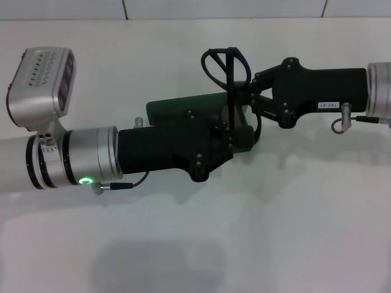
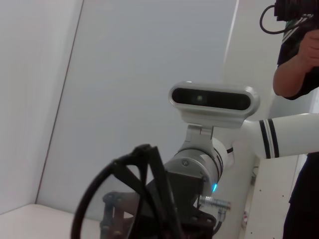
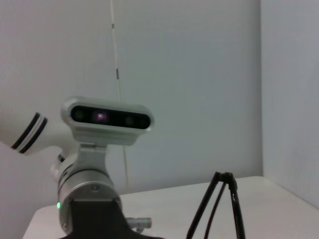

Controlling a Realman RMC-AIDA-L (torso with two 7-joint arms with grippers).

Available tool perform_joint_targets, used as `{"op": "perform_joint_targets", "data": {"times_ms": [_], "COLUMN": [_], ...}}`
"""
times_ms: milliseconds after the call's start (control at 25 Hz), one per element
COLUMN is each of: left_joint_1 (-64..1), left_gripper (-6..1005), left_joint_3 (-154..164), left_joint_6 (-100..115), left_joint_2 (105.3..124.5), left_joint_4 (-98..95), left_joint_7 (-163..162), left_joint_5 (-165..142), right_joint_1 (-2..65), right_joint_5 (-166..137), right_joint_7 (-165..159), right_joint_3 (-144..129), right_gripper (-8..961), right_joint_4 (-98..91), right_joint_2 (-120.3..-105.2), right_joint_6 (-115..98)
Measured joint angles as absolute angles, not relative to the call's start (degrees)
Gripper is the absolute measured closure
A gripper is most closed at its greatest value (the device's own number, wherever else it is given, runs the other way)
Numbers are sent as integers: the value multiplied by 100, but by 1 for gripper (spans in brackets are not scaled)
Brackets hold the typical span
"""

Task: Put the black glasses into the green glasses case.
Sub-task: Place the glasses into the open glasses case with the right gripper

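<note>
Glasses (image 1: pixel 227 68): we see them in the upper centre, above the case (image 1: pixel 183 107).
Right pincer (image 1: pixel 252 91): pinching the glasses.
Left pincer (image 1: pixel 235 137): closed, gripping the case.
Bench (image 1: pixel 275 201): white.

I find hardly any writing to read: my right gripper (image 1: pixel 253 91) carries a small white label (image 1: pixel 328 105) on its black housing, toward the wrist from the fingers, its dark characters too small to make out
</note>
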State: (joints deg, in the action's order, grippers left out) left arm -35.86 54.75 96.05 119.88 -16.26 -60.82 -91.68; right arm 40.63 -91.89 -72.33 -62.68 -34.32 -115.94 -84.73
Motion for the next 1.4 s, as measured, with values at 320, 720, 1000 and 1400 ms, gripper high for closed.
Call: {"op": "perform_joint_targets", "data": {"times_ms": [320,720,1000,1400], "left_joint_1": [-3586,-3574,-3581,-3586], "left_gripper": [980,979,978,977], "left_joint_3": [5475,5475,5475,5475], "left_joint_6": [9607,9607,9601,9590], "left_joint_2": [11988,11988,11988,11988], "left_joint_4": [-1626,-1617,-1617,-1617], "left_joint_7": [-6089,-6091,-6091,-6091], "left_joint_5": [-9178,-9184,-9185,-9185], "right_joint_1": [4053,4066,4080,4087], "right_joint_5": [-9050,-8718,-8629,-8525], "right_joint_7": [-7233,-7233,-7233,-7239], "right_joint_3": [-6305,-6312,-6315,-6319], "right_gripper": [864,864,863,863], "right_joint_4": [-3456,-3437,-3423,-3416], "right_joint_2": [-11605,-11592,-11609,-11610], "right_joint_6": [-8529,-8811,-9002,-9171]}}
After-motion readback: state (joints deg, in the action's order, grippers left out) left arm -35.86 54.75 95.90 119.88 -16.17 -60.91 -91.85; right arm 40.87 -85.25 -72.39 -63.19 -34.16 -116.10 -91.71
